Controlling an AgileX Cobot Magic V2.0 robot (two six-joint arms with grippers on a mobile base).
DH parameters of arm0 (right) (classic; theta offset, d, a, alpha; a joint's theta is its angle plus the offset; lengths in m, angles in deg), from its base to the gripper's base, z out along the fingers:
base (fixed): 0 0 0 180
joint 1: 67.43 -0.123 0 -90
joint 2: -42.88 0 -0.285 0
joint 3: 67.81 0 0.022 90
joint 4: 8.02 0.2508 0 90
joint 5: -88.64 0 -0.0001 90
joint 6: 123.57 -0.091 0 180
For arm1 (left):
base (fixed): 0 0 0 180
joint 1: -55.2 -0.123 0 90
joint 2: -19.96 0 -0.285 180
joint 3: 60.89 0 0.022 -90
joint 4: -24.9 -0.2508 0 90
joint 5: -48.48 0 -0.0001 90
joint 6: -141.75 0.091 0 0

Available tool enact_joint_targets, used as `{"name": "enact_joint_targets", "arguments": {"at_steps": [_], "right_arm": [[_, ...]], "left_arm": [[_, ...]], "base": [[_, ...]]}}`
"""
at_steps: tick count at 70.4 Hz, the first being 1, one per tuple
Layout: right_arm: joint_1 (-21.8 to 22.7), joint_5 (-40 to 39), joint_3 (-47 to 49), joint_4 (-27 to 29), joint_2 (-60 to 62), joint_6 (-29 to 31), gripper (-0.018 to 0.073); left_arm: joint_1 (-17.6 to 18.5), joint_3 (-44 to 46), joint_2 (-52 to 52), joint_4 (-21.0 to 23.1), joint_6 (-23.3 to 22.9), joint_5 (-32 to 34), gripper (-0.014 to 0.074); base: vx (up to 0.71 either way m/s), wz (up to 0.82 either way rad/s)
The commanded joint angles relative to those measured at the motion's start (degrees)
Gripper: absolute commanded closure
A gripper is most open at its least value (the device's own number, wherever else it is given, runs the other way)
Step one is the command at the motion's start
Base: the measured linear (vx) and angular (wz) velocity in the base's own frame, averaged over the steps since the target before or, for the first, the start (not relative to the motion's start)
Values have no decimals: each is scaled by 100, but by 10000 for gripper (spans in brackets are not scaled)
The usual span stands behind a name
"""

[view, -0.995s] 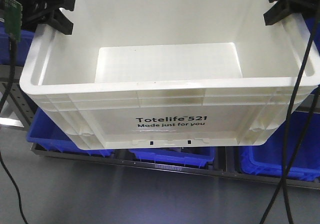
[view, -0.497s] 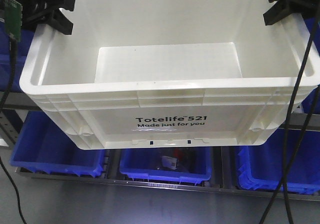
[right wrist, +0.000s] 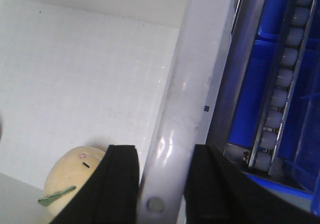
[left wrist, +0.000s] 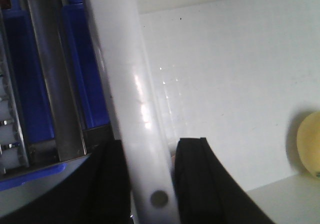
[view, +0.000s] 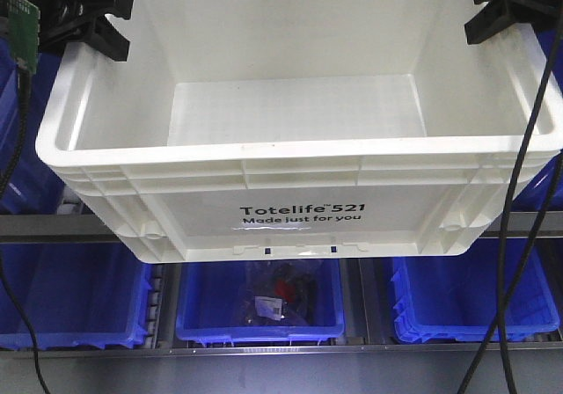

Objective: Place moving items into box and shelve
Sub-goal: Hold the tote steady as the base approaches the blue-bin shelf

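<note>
The white box, marked "Totelife 521", hangs in the air between my two grippers. My left gripper is shut on its left rim, one black finger on each side, as the left wrist view shows. My right gripper is shut on the right rim in the same way, seen in the right wrist view. A pale yellow round fruit with a green leaf lies on the box floor. It also shows in the left wrist view. It does not show in the front view.
A metal shelf rail runs behind and below the box. Under it stand three blue bins, the middle one holding bagged items. Black cables hang on the right. A roller track lies beside the right rim.
The box and both grippers keep their place in the view. The shelf and blue bins have slid down in the view, and the upper shelf rail has moved down too.
</note>
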Motion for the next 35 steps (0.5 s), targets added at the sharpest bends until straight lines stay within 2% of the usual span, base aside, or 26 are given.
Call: {"name": "enact_joint_targets", "arguments": {"at_steps": [1,35], "right_arm": [[-45,-111,217,653,287,198,571],[-45,-111,217,653,287,198,571]], "left_arm": [[58,273,-301,605,113,660,613],[58,273,-301,605,113,660,613]], "base": [[9,-17],[3,-6]]}}
